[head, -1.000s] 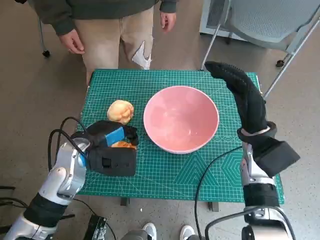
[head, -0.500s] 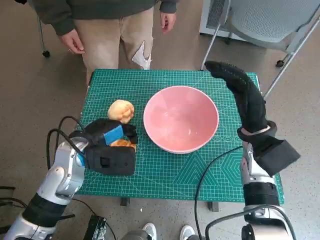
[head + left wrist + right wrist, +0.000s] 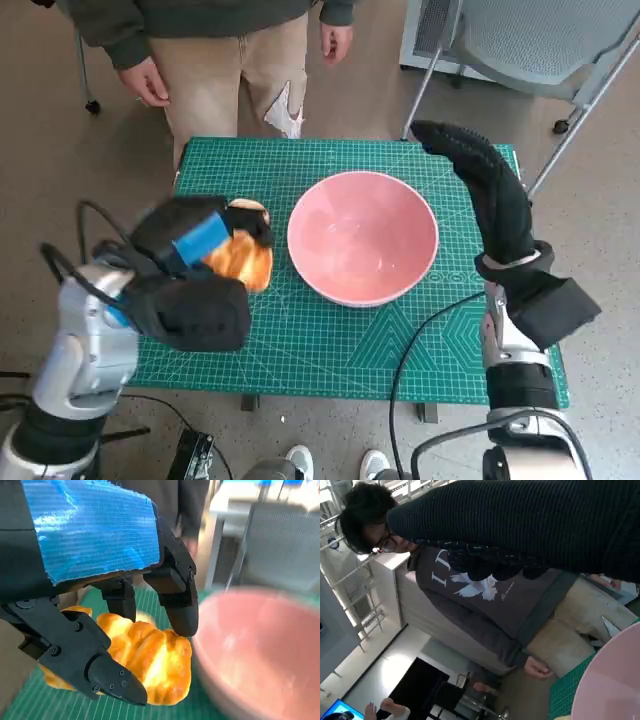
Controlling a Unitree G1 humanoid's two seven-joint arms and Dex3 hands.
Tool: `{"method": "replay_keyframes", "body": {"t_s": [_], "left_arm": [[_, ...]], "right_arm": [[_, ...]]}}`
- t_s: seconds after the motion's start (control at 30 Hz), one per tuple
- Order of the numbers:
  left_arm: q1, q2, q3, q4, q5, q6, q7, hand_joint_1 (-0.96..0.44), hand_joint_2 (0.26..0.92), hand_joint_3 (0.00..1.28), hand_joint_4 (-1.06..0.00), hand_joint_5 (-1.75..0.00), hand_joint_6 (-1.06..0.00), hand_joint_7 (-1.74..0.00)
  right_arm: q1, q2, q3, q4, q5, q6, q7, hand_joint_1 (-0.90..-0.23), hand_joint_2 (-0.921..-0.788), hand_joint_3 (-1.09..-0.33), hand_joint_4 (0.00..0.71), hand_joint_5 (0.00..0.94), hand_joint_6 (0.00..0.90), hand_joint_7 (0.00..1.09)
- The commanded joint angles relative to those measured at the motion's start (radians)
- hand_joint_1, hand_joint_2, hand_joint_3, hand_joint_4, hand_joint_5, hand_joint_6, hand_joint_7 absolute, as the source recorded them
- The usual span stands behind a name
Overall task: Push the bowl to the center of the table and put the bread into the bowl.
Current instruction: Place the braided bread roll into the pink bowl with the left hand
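Bowl already near the middle of the worktop, so pushing looks done; bread gripped in the left robot hand, just beside the bowl's rim on the robot's left, not yet inside. Right robot hand empty, fingers stretched out by the bowl's far right edge. Second bread roll lying beyond the left robot hand, a person standing at the worktop's far side; nothing seen blocking the short way to the bowl.
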Motion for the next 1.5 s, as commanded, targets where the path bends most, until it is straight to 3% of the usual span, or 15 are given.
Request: {"method": "replay_keyframes", "body": {"t_s": [0.03, 0.5, 0.9, 1.27, 1.5], "left_arm": [[-0.059, 0.0, 0.028, -0.048, 0.003, 0.031, 0.003, 0.0, 0.874, 0.05, -0.79, -1.18, -0.78, -0.88], [-0.141, -0.041, 0.0, -0.059, 0.047, 0.039, 0.054, 0.0, 0.875, 0.05, -0.78, -1.15, -0.77, -0.94], [-0.236, -0.065, -0.059, 0.044, 0.014, 0.01, 0.006, 0.0, 0.885, 0.05, -0.78, -1.15, -0.74, -0.97], [-0.396, -0.186, -0.191, 0.274, 0.033, -0.031, 0.036, 0.0, 0.898, 0.04, -0.77, -1.12, -0.71, -1.04], [-0.497, -0.263, -0.248, 0.462, 0.035, -0.083, 0.07, 0.0, 0.904, 0.04, -0.74, -1.21, -0.72, -0.96]], "right_arm": [[0.002, 0.009, -0.002, 0.024, 0.016, 0.004, 0.016, -0.693, -0.921, -0.833, 0.179, 0.001, -0.001, 0.48], [0.002, 0.017, -0.004, 0.019, 0.014, 0.004, 0.013, -0.698, -0.921, -0.831, 0.179, 0.001, -0.001, 0.48], [0.012, 0.018, -0.009, 0.012, 0.001, 0.007, -0.003, -0.699, -0.921, -0.831, 0.179, 0.001, -0.001, 0.49], [0.023, 0.017, -0.006, 0.01, -0.033, -0.008, -0.037, -0.695, -0.921, -0.83, 0.18, 0.001, -0.001, 0.49], [0.036, 0.011, -0.003, 0.01, -0.055, -0.025, -0.06, -0.69, -0.921, -0.841, 0.181, 0.001, -0.001, 0.49]]}}
